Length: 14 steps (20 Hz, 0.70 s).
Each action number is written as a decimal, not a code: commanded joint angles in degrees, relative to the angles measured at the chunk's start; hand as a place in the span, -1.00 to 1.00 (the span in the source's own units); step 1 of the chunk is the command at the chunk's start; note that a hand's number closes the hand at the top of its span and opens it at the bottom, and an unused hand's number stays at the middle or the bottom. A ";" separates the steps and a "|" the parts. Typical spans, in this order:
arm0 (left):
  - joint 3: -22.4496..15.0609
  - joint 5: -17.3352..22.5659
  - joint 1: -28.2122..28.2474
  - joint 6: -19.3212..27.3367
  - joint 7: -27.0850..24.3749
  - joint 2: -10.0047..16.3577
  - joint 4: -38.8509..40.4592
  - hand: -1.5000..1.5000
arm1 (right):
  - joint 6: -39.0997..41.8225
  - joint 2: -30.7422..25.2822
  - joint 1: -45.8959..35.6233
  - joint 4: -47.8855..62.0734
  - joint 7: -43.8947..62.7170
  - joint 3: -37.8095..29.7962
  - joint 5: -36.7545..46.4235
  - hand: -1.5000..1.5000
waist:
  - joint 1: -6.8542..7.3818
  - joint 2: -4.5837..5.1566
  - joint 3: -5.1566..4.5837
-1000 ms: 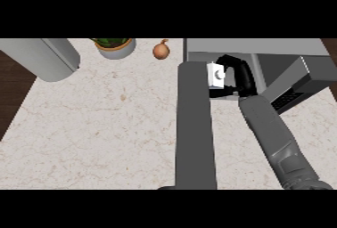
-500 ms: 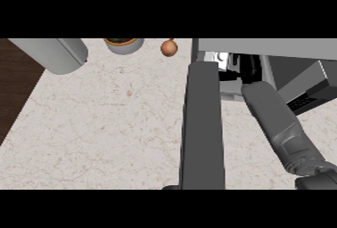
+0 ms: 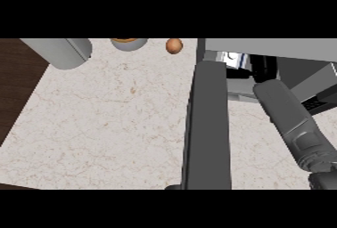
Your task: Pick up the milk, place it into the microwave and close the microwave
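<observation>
1. Since both grey forearms run up the view to the open front of the grey box-shaped microwave (image 3: 276,46), the step in hand is judged to be the placing, not the pick-up.
2. The white milk carton with blue print (image 3: 232,58) shows inside the microwave's dark cavity, toward its left side, off the pale marble table (image 3: 99,124). Whether it stands on the cavity floor or is carried cannot be told.
3. The black right hand (image 3: 262,67) sits just right of the carton, at the end of the right forearm (image 3: 289,120). In my judgement it is there to carry the carton in. How its fingers stand cannot be told, and contact is not confirmed.
4. The left forearm (image 3: 207,129) lies up the middle of the view, with its end at the cavity's left edge. The left hand does not show, so there is no finding on it.
5. The microwave door (image 3: 309,84), a grey slab, is swung out at the right beside the right forearm. It stands open so the cavity can be reached; closing is not yet done.
6. Along the table's far edge, apart from the work:
   - a grey cylinder (image 3: 63,51);
   - a round grey pot (image 3: 128,43), cut by the view's top;
   - a small brown onion-shaped item (image 3: 174,46), near the microwave's left side.
7. Risk, as judged: the right forearm lies in the door's swing path and must be clear before the door shuts.
</observation>
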 commanded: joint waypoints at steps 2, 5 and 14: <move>-1.32 -1.70 -1.33 1.04 0.68 -0.64 0.64 -1.00 | -4.81 -2.16 -0.54 4.04 3.29 0.68 1.95 1.00 | 0.63 0.48 0.02; -0.76 -2.08 -1.99 0.43 0.40 0.76 1.22 -1.00 | -14.30 -4.70 1.35 8.32 11.22 1.13 3.39 -1.00 | 0.79 1.18 -0.23; -2.47 -5.42 -2.11 -1.06 -1.06 0.09 2.88 -1.00 | -5.28 -2.83 -1.44 4.27 4.13 1.99 3.76 -1.00 | 1.62 0.66 0.18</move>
